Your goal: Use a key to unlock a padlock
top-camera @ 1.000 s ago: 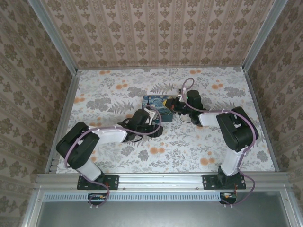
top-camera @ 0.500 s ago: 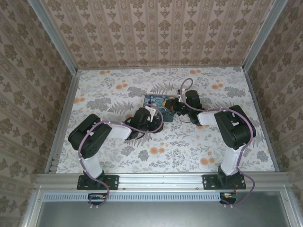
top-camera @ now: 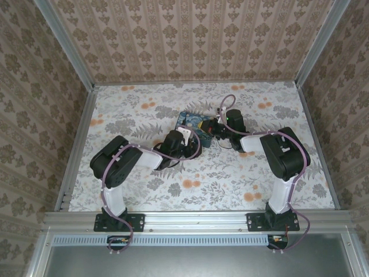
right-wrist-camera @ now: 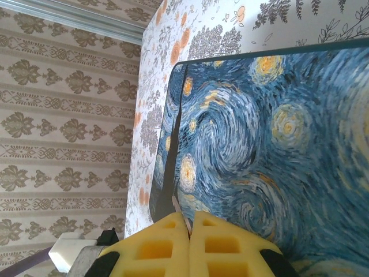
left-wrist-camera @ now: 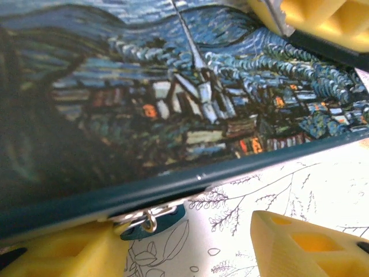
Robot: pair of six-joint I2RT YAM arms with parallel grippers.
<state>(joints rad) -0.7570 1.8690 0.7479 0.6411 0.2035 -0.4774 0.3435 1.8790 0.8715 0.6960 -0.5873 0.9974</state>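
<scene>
The latch (left-wrist-camera: 164,217), a tiny dark teal tab with a silver wire loop, lies at the near lip of the blue-and-yellow painted-print box (left-wrist-camera: 173,98). It is just beside my left gripper's left finger (left-wrist-camera: 52,254). My left gripper (left-wrist-camera: 184,228) is open, with the latch between its yellow fingers near the left one. My right gripper (right-wrist-camera: 190,222) is shut on the key (right-wrist-camera: 179,209), whose thin metal blade sticks out over the box lid (right-wrist-camera: 271,150). From above, the left gripper (top-camera: 183,138) and right gripper (top-camera: 212,128) flank the box (top-camera: 190,120).
The box stands mid-table on the floral cloth (top-camera: 259,173). Patterned walls with metal rails (top-camera: 78,138) enclose the table on three sides. The right gripper's yellow fingers (left-wrist-camera: 314,17) show at the far corner of the box in the left wrist view.
The left arm's elbow has swung right and forward, while its gripper stayed at the box's near edge. The right gripper stayed almost still over the box.
</scene>
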